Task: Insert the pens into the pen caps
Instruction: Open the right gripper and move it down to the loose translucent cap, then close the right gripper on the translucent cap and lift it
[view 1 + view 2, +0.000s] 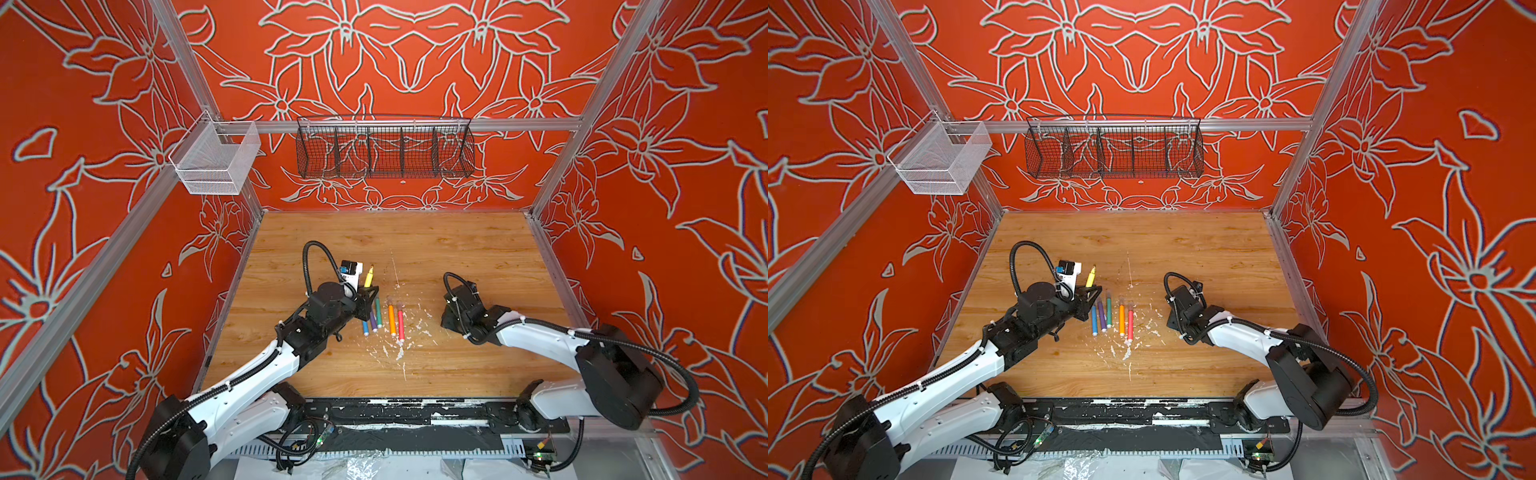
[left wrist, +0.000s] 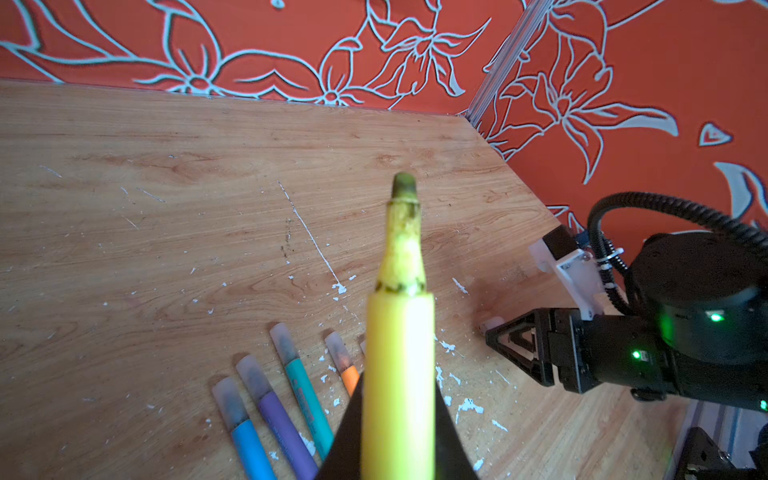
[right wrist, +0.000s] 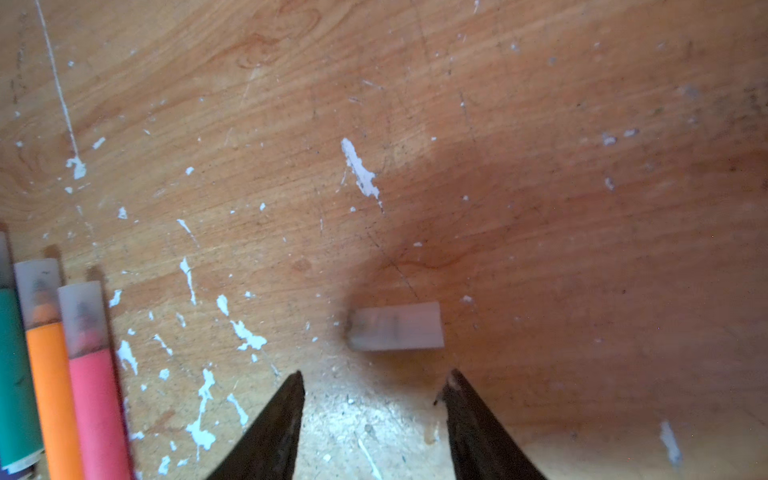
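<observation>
1. The yellow pen [image 2: 399,374] is the one pen without a cap. It is clamped by its barrel in the left gripper [image 1: 369,293], above the table, with its stained tip pointing away from the wrist. That pose looks meant to present the tip for a cap to slide on.
2. The loose cap [image 3: 397,326] lies on its side on the wood just beyond the tips of the right gripper [image 3: 374,378]. The jaws stand apart with a clear gap and hold nothing. The cap is ahead of them rather than between them, so by my reading a pickup is being lined up.
3. The blue pen [image 2: 249,440], purple pen [image 2: 282,432], teal pen [image 2: 307,399], orange pen [image 1: 391,318] and pink pen [image 3: 97,395] lie side by side in a row between the two arms. Each wears a frosted cap on the end facing the back wall, so they look finished and parked out of the way.
4. The table [image 1: 457,249] is wood-grain board. It is scratched and strewn with white flecks [image 1: 399,353], thickest around the row.
5. Red walls [image 1: 415,62] with pale flower outlines enclose the cell on an aluminium frame [image 1: 540,124]. A black wire basket [image 1: 384,172] hangs on the back rail and a white mesh basket [image 1: 216,183] hangs at the left corner. I can see nothing in either.
</observation>
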Motion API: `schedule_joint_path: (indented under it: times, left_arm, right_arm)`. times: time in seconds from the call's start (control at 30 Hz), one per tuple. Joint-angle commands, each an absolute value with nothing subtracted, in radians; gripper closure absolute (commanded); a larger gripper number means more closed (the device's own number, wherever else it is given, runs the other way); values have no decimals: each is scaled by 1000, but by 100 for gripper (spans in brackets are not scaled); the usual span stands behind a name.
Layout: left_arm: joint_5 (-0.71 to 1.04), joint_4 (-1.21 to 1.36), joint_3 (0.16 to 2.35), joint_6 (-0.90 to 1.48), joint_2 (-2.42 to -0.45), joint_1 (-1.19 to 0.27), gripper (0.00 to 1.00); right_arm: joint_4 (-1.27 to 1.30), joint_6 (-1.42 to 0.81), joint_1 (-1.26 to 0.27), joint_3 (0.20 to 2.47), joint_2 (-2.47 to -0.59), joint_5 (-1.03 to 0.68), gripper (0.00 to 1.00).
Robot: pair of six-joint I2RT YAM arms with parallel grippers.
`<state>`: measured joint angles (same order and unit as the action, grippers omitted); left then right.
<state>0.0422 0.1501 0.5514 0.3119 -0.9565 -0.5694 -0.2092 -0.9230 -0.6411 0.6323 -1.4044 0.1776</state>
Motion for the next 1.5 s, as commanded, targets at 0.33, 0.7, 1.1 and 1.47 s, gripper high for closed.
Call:
schedule_joint_path:
  times: [0.33, 0.7, 1.1, 1.47]
  left_arm:
    - [35, 162, 541, 308, -930, -566, 100]
    - [37, 161, 543, 307, -931, -566, 100]
    - [39, 163, 543, 304, -937, -566, 100]
    - [47, 164, 544, 301, -937, -566, 100]
  right_arm:
    - [-278, -887, -623, 837, -1630, 257, 48]
    - [-354, -857, -624, 890, -1708, 280, 65]
    - [-380, -818, -628, 858, -1666, 246, 66]
    - [-402, -799, -637, 839, -1636, 263, 84]
